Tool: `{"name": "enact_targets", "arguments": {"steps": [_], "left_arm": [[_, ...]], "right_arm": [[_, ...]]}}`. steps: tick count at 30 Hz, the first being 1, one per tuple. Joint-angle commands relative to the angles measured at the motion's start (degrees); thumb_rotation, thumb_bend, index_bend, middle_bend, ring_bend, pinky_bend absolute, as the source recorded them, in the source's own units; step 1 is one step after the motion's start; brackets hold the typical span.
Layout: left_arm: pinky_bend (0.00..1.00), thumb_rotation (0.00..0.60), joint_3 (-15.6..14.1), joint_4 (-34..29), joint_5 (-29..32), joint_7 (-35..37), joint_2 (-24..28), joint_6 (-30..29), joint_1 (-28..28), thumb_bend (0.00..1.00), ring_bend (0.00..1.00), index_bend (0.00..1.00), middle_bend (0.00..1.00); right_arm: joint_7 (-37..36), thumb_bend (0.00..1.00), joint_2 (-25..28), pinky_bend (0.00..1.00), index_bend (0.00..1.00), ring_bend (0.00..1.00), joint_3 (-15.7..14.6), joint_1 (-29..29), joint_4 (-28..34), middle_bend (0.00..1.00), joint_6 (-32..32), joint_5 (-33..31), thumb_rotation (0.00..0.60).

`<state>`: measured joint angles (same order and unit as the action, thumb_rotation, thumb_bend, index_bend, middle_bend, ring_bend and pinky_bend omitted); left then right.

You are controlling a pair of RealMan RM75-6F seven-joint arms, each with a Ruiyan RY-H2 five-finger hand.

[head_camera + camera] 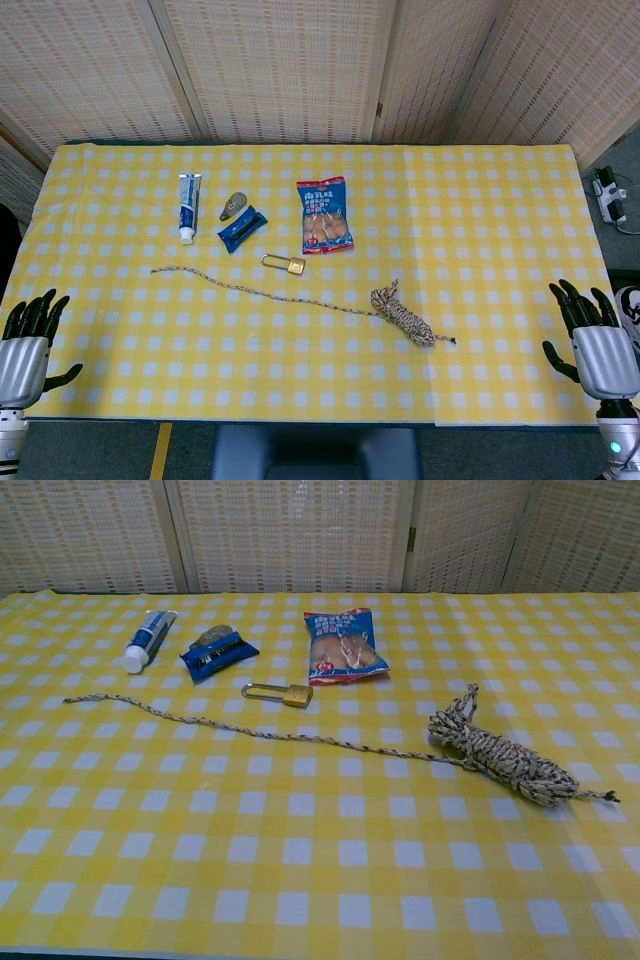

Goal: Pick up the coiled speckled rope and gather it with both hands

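So the rope [405, 314] is just lying on the worktop [500, 220], over toward the robot's right side. Most of it is bunched into a tight speckled bundle, and one long loose strand runs off it across the yellow checked cloth toward the left, ending below the toothpaste tube [188, 206]. A short bit of tail pokes out the other end of the bundle too.

Neither robot hand is anywhere near it. The left robot hand [28, 340] sits at the near left corner of the worktop, fingers spread and pointing forward, nothing in it. The right robot hand [595, 335] does the same at the near right corner, fingers apart and empty. Only the head view shows them.

Other stuff on the cloth, all further back than the rope: the toothpaste tube standing roughly lengthwise with its cap end nearest the strand, a small blue packet [242, 229] with some brownish object [233, 205] right beside it (can't tell what that is), a brass padlock [286, 264] lying flat just beyond the strand, and a snack bag [324, 215] with red and blue print. None of them touch the rope as far as I can see.
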<state>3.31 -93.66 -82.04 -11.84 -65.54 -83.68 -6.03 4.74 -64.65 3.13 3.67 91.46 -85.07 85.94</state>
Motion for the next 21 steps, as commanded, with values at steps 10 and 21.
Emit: {"name": "enact_targets", "arguments": {"steps": [10, 21], "left_arm": [[0.00, 0.600, 0.43, 1.02, -0.21, 0.19, -1.12, -1.14, 0.07, 0.17, 0.07, 0.08, 0.06], [0.00, 0.600, -0.07, 1.25, -0.87, 1.30, -0.90, -1.59, 0.53, 0.17, 0.07, 0.08, 0.06]], "right_arm": [[-1.24, 0.37, 0.88, 0.07, 0.00, 0.19, -0.50, 0.20, 1.33, 0.11, 0.47, 0.97, 0.600], [-3.10, 0.36, 1.34, 0.07, 0.00, 0.19, -1.95, 1.87, 2.93, 0.11, 3.37, 3.68, 0.600]]}}
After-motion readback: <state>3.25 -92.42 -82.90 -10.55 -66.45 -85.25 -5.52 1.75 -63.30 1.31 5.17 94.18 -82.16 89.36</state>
